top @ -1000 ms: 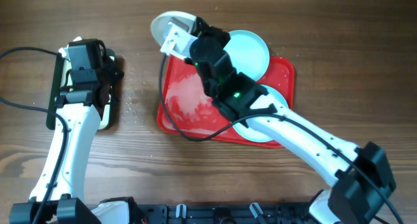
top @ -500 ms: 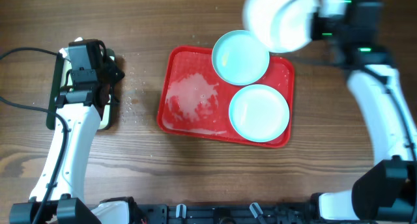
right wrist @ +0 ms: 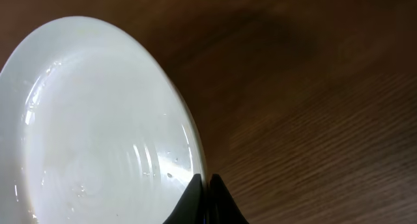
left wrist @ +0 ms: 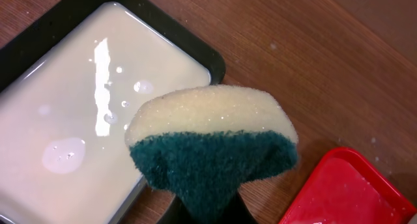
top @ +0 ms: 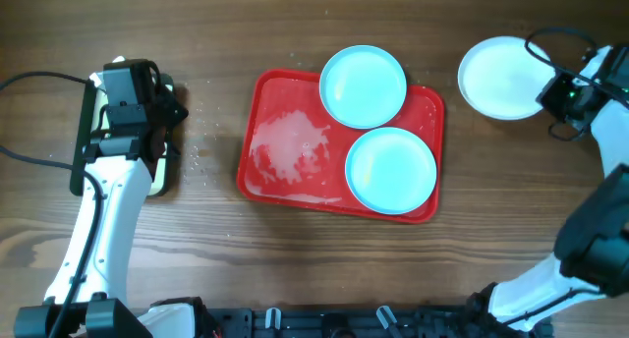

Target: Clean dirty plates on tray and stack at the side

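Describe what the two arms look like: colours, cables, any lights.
Both arms have white tubular links with black joint housings. Black cables trail from the left arm. The right arm shows a green indicator light near its wrist. The right pincer has black fingertips.

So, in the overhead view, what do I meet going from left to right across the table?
First the black-rimmed cream tray → red tray → white plate → right hand.
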`<state>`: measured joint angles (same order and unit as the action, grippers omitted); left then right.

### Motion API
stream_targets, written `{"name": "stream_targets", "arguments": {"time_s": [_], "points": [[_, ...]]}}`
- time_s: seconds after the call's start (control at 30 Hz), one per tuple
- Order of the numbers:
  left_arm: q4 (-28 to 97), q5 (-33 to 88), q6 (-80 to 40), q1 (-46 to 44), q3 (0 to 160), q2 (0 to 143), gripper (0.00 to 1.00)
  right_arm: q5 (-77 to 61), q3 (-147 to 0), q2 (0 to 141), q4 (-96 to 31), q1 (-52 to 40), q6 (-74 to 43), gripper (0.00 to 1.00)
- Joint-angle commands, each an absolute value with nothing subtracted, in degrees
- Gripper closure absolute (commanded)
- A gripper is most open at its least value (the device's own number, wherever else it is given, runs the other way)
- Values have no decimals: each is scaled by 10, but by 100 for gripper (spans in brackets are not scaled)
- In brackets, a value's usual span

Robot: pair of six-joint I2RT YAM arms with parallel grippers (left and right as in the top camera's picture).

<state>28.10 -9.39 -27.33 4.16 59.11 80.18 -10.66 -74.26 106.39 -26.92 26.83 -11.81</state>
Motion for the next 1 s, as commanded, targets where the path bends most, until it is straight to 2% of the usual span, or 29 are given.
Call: {"name": "stream_targets", "arguments": {"time_s": [0.0,0.03,0.07,0.17,0.27,0.3,0.47,0.63,0.77,0.87,0.97], "points": [[279,-95,-275,44,596,799,96,-100,-738,1108,-258,264,-126,83],[279,-95,-275,44,596,799,96,-109,-738,1113,-257,264,-128,66],[279,-95,-275,44,596,799,96,-120,-738,1116,-257,264,-135,41],[279,-95,-275,44,596,799,96,-194,-739,1113,-255,261,-134,27],[279,-94,-275,44,596,799,96,-291,-739,1102,-245,244,-120,18],[279,-94,-275,44,596,799,96,-319,-739,1090,-232,221,-119,18],[279,-94,-275,44,596,799,96,-286,-739,1058,-158,103,-107,19],[279,-88,-275,44,596,799,96,-129,-739,1073,-131,-5,-107,20],[279,-88,-275,44,596,799,96,-46,-738,1112,-131,-65,-146,34],[279,-88,-275,44,596,799,96,-65,-738,1157,-115,-85,-157,36],[280,-88,-275,44,596,799,96,-96,-738,1176,-117,-89,-157,51]]}}
